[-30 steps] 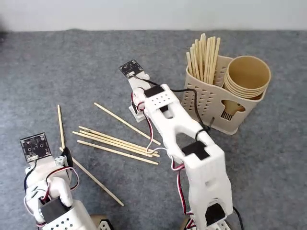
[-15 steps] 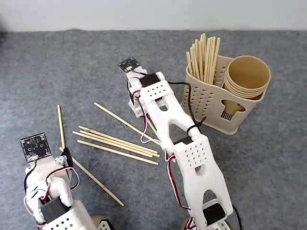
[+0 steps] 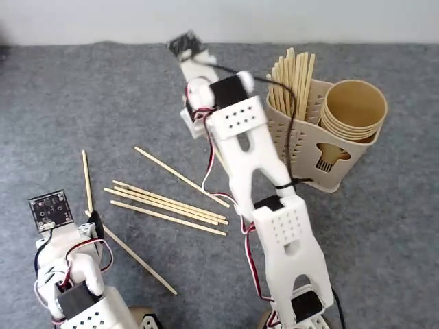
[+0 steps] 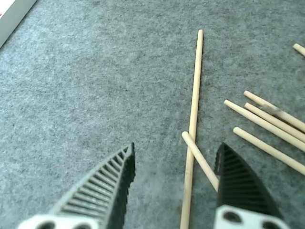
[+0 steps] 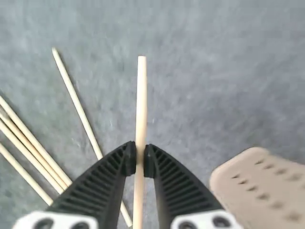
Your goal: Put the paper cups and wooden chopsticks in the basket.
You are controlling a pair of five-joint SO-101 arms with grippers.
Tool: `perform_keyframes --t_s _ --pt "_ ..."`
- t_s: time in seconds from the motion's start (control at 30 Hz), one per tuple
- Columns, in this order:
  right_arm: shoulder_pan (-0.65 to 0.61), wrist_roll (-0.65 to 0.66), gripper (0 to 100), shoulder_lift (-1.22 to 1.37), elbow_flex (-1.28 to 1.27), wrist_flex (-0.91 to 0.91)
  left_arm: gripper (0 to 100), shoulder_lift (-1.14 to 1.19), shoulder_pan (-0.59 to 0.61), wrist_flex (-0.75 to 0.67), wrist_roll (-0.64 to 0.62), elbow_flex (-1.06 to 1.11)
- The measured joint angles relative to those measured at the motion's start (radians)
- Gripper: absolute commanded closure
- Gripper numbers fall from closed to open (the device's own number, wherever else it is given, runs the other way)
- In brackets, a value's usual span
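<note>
Chopstick [image 5: 141,95] — tight between right jaws

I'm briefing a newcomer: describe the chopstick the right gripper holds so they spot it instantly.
Find the beige basket with cups. Beside it, the right gripper pinches one chopstick. Unlike the loose chopsticks lying on the carpet, it alone is gripped.

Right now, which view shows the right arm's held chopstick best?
Right wrist view: the held chopstick runs straight out from between the shut jaws, tip clear. In the high view the right arm covers it; the left wrist view faces other chopsticks lying loose.
</note>
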State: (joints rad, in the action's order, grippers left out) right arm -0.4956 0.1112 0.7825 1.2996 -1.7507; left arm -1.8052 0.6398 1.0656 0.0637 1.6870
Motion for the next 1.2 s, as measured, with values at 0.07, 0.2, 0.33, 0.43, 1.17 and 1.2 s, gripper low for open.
perform_keyframes --t_s 0.07,0.2,0.33,0.43,1.17,1.2 --pt "0.0 0.0 99.1 -0.068 0.006 -0.002 74 0.0 0.0 0.0 0.0 0.0" --pt "-0.005 0.0 99.1 -0.219 0.006 -0.003 74 0.0 0.0 0.0 0.0 0.0" --pt "0.0 0.0 99.1 -0.379 0.006 -0.003 74 0.0 0.0 0.0 0.0 0.0" --pt "-0.002 0.023 99.1 -0.499 0.006 -0.003 74 0.0 0.0 0.0 0.0 0.0" --pt "0.347 0.015 99.0 -0.545 0.026 0.348 74 0.0 0.0 0.0 0.0 0.0" --pt "0.353 -0.002 99.0 -0.522 0.026 0.361 74 0.0 0.0 0.0 0.0 0.0"
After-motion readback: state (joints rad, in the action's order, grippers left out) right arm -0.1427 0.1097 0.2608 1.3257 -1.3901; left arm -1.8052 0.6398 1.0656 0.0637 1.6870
